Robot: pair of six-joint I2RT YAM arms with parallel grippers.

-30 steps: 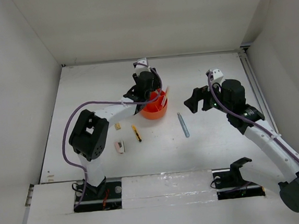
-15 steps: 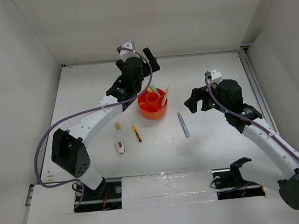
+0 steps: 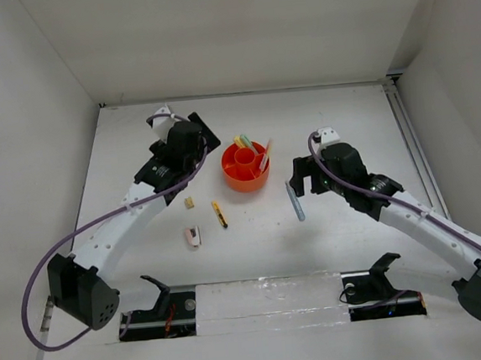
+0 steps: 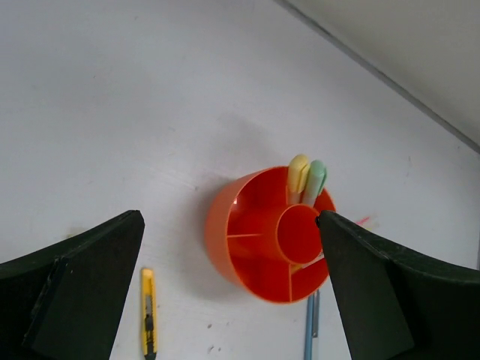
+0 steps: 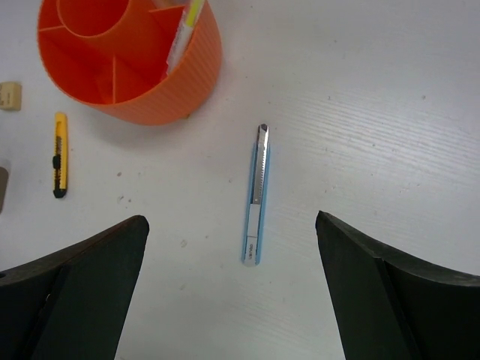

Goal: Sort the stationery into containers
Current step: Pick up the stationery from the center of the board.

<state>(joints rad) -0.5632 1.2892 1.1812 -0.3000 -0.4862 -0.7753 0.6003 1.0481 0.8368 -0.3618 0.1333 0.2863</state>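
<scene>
The orange tub [image 3: 245, 168] holds a yellow marker [image 4: 298, 174], a pale green marker [image 4: 315, 177] and another pen [image 5: 184, 30] in its outer compartments. A grey-blue cutter [image 3: 295, 200] lies right of the tub. A yellow-black cutter [image 3: 219, 214], a tan eraser [image 3: 189, 203] and a pink-white eraser [image 3: 193, 235] lie to the tub's front left. My left gripper [image 3: 194, 150] is open and empty, raised left of the tub [image 4: 262, 247]. My right gripper [image 3: 301, 179] is open and empty above the blue cutter [image 5: 256, 199], which lies between its fingers in the right wrist view.
White walls enclose the table on the left, back and right. A rail [image 3: 410, 144] runs along the right edge. The yellow-black cutter [image 5: 59, 154] and tan eraser [image 5: 9, 95] show at the left of the right wrist view.
My left arm has swung from over the tub out to its left, its gripper empty. My right gripper has moved left and nearer, over the blue cutter.
</scene>
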